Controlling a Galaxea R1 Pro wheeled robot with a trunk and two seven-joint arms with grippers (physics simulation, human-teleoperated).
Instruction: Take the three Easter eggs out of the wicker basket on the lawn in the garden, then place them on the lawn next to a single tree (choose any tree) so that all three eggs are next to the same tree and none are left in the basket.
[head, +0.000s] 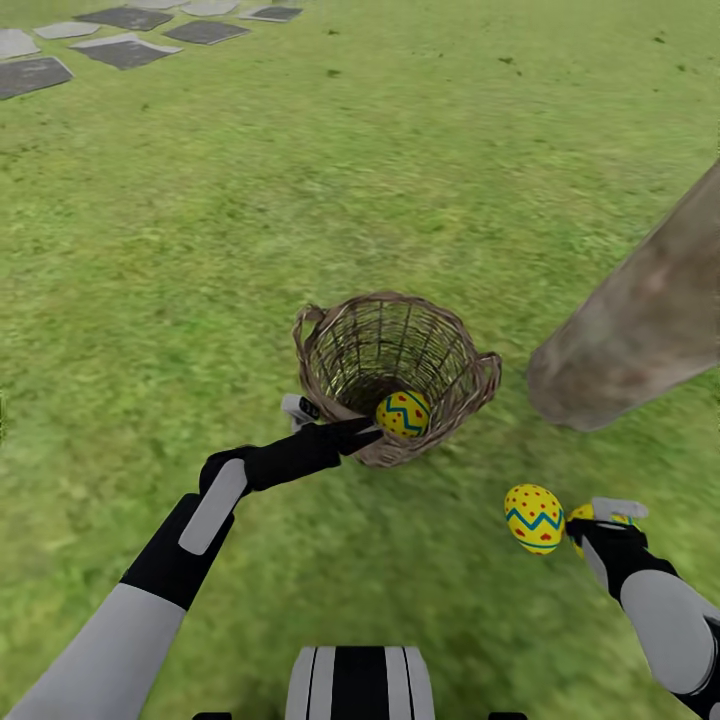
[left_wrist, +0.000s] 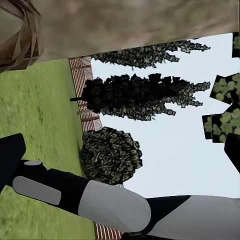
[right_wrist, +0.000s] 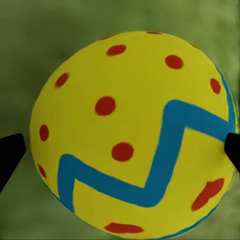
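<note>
The wicker basket (head: 390, 372) stands on the lawn (head: 200, 250) with one Easter egg (head: 403, 412) at its near rim. My left gripper (head: 350, 428) reaches to that rim just beside the egg; in the left wrist view its fingers are spread with nothing between them. A second egg (head: 534, 518) lies on the grass a little way from the base of the tree trunk (head: 640, 330). Right beside it my right gripper (head: 603, 520) is low over the grass, open around a third egg (right_wrist: 130, 135), whose yellow edge (head: 583, 516) peeks out. The basket's edge (left_wrist: 20, 35) and the trunk (left_wrist: 140, 25) also show in the left wrist view.
Grey stepping stones (head: 125, 48) lie far off at the back left. Open grass surrounds the basket on all sides. The left wrist view looks past my right arm (left_wrist: 100, 205) to a slatted fence (left_wrist: 82, 75) and dark cypresses (left_wrist: 140, 95).
</note>
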